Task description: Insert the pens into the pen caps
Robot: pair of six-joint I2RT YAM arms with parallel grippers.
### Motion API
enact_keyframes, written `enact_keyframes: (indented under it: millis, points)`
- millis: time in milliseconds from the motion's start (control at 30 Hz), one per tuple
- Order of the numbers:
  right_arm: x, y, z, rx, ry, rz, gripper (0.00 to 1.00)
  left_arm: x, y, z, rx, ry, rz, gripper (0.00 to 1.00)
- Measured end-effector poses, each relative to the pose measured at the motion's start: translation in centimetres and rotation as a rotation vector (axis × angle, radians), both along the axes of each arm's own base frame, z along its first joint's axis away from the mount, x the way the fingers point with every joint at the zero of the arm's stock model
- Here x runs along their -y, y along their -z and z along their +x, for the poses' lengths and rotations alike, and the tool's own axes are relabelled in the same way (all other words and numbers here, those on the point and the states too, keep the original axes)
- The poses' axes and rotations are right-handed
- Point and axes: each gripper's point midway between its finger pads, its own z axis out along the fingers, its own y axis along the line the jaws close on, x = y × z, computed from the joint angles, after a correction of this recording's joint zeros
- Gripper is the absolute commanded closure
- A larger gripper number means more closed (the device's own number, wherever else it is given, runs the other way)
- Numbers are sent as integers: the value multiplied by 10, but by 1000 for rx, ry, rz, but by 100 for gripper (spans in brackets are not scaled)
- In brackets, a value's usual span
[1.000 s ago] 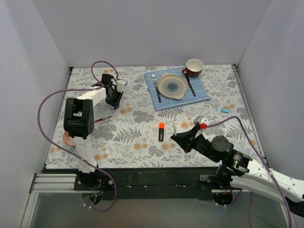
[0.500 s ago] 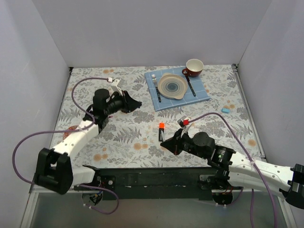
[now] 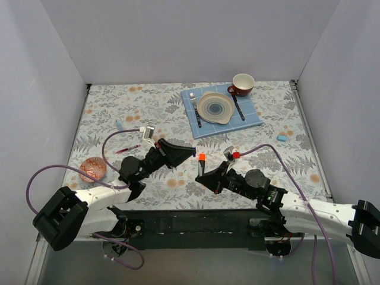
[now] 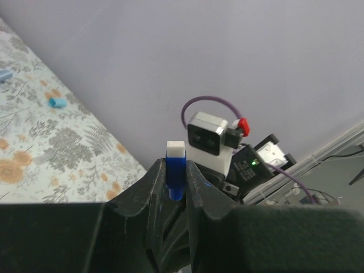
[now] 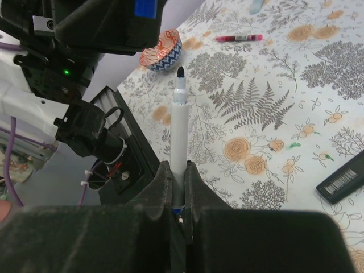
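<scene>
left gripper [image 4: 177, 185]: clamped on blue cap [image 4: 176, 166]; the cap's white end sticks out past the fingertips.
right gripper [image 5: 177, 172]: pinched tight on white-grey pen [image 5: 180, 122]; bare dark tip points away from the wrist.
pen vs cap: tip aimed toward the cap with a gap between, not touching. Both are held off the table [image 3: 154, 113] near front centre, the two grippers nose to nose.
black marker [image 3: 201, 161]: flat on the table, orange end away from the arms, just beside both gripper tips and partly hidden by the right one.
red pen [image 3: 127, 149]: lying on the left, near patterned bowl [image 3: 94, 168].
light-blue marker [image 3: 119, 124]: left side, farther back than the red pen.
light-blue cap [image 3: 282, 138]: right side, well apart from both grippers.
back of table: plate [image 3: 215, 107] between fork [image 3: 195, 108] and knife [image 3: 238, 108] on blue mat [image 3: 252, 116]; red cup [image 3: 242, 84] at the mat's far edge.
</scene>
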Motion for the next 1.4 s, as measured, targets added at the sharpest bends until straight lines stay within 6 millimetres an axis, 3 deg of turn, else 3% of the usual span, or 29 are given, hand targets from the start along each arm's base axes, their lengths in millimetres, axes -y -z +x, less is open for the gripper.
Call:
enact_keyframes:
  millis: [167, 367, 633, 1000, 1400]
  points:
    - [0, -8, -2, 15, -9, 58, 99, -7, -21, -1, 9, -27, -112, 100]
    - [-1, -12, -5, 20, -25, 96, 99, -4, -2, 5, -58, -33, -98, 100]
    - [-3, -17, -6, 29, -36, 113, 99, -3, -2, 4, -56, -28, -104, 100]
    - [-5, -9, -6, 19, -40, 93, 99, 7, 14, -1, -100, 6, -72, 100]
    - [-6, -7, -6, 15, -40, 88, 99, 5, 3, -8, -72, 19, -93, 100]
